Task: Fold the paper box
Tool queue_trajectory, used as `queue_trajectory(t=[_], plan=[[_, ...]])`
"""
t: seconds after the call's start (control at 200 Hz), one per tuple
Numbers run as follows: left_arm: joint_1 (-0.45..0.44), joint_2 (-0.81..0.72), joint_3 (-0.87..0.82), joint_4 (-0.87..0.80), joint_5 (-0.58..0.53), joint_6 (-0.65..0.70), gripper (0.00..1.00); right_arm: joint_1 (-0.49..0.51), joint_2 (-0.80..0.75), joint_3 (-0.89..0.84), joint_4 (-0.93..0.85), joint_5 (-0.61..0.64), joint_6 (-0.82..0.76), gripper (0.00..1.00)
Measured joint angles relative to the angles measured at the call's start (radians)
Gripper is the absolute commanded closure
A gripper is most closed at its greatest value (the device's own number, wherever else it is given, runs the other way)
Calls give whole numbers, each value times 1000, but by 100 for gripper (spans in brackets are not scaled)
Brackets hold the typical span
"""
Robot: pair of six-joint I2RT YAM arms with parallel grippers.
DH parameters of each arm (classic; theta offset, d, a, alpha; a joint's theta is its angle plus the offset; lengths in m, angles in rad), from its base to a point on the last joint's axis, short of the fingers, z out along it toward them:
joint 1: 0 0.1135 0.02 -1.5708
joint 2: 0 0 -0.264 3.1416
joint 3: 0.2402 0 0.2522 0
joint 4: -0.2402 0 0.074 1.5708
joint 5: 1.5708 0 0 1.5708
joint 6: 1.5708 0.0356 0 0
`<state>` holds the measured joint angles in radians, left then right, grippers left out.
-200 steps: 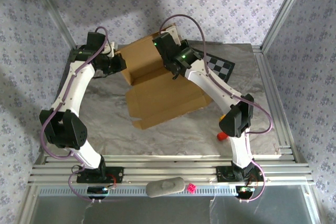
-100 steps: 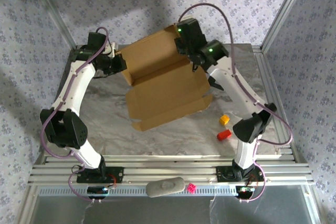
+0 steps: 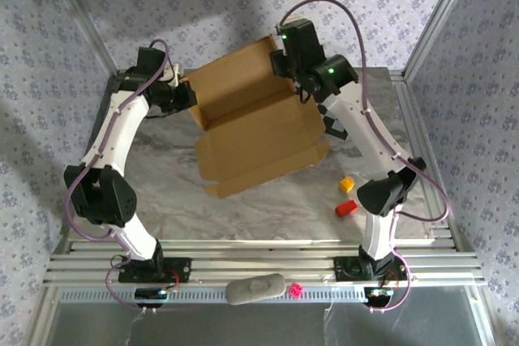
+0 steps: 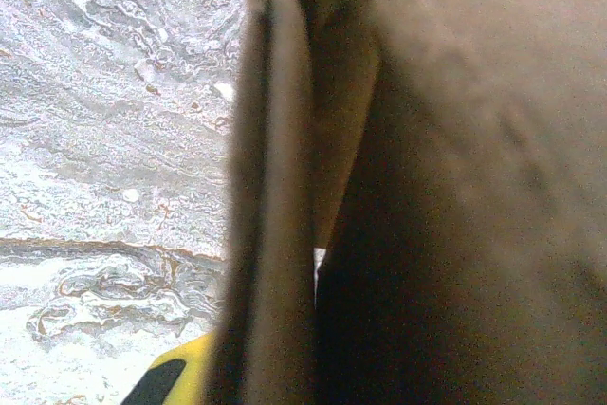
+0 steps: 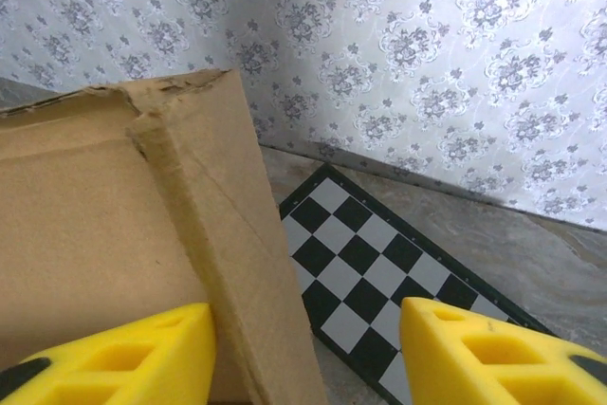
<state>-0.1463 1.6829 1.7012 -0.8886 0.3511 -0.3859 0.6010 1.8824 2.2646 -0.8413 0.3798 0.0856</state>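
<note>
paper box (image 3: 255, 139): just beside checkered board (image 5: 379, 253), back panel raised | my left gripper (image 3: 185, 96): clamped on panel edge away from board | my right gripper (image 5: 305, 334): open, astride board-side edge | light, stiff cardboard; I should hold edges.

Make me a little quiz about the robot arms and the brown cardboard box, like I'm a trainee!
1. True or false: the right tool is shut tight.
2. In the right wrist view, what lies flat beyond the paper box? A) a checkered board B) a ball C) a cup
3. Fill in: to the right of the box lie two small blocks, a yellow block and a ___ one.
Key: 1 false, its fingers stand apart. 2 A. 3 red, the red block.
</note>
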Motion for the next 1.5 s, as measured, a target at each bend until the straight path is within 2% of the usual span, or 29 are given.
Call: queue_trajectory(t=[0.19,0.28,0.56,0.73,0.77,0.815,0.87,0.91,0.99,1.134,1.314,1.399,1.499], plan=[[0,6,1,-7,-3,0,100,42,54,0,-1,142,-55,80],[0,9,5,-9,-4,0,100,64,75,0,0,222,-79,100],[-6,14,24,-9,-6,-8,100,137,86,-48,85,469,-171,100],[-8,22,24,-10,-20,-35,100,161,86,-81,121,534,-208,100],[-11,23,24,-9,-23,-42,100,161,86,-77,119,534,-207,87],[-14,23,24,-9,-26,-48,100,161,86,-65,113,531,-204,66],[-18,23,24,-10,-28,-56,100,155,86,-41,91,521,-188,47],[-19,23,24,-10,-30,-61,100,151,86,-15,75,507,-177,38],[-19,23,24,-9,-34,-77,100,145,85,50,42,458,-138,27],[-19,23,24,-7,-53,-103,100,130,44,127,-3,334,-58,22],[-18,23,19,14,-65,-151,100,68,-76,140,-57,139,100,22],[-15,21,0,35,-68,-186,100,-7,-170,65,-59,35,192,22],[-3,18,-34,63,-71,-236,100,-120,-315,-127,-34,-105,304,23]])
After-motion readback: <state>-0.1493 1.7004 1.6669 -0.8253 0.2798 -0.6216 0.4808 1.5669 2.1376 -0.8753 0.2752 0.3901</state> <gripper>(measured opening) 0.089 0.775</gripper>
